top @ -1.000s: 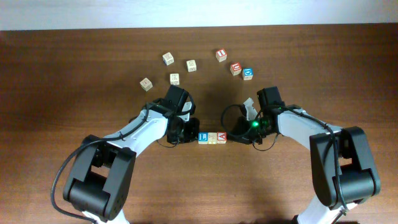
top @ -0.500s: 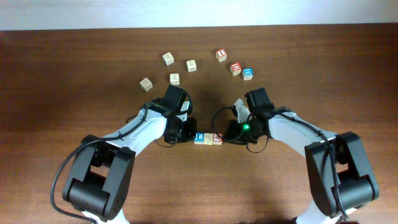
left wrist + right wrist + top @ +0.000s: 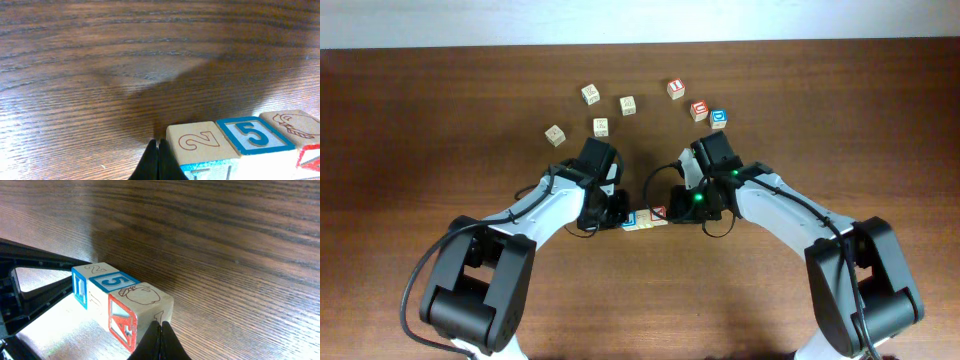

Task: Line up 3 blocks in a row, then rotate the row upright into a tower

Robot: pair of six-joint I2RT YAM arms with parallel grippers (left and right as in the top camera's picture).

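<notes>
The three blocks (image 3: 645, 218) sit in a short row in the middle of the brown table (image 3: 420, 150), each one touching the next. The blue block (image 3: 80, 289) with the white letter is at the left arm's end of the row. The tan block (image 3: 114, 281) is in the middle and shows a blue 5 on another face. The red block (image 3: 122, 319) is at the right arm's end. The left claw (image 3: 157, 159) has its two fingers pressed together with nothing between them, and its tip touches the outer side of the blue block. The right claw (image 3: 160, 341) is also squeezed together and holds nothing, and its tip touches the outer side of the red block. So the two claws squeeze the row from both ends, like two fingers pushing on a little train. From above, the row lies at a slant, with the red end a bit farther from the robot than the blue end. That slant suggests the turning is under way but not finished, though how far the row is meant to turn cannot be told. What is likely left is to push the row around some more and then pull both claws away. The other cubes (image 3: 627, 104) lie well apart, at the far side of the table.
</notes>
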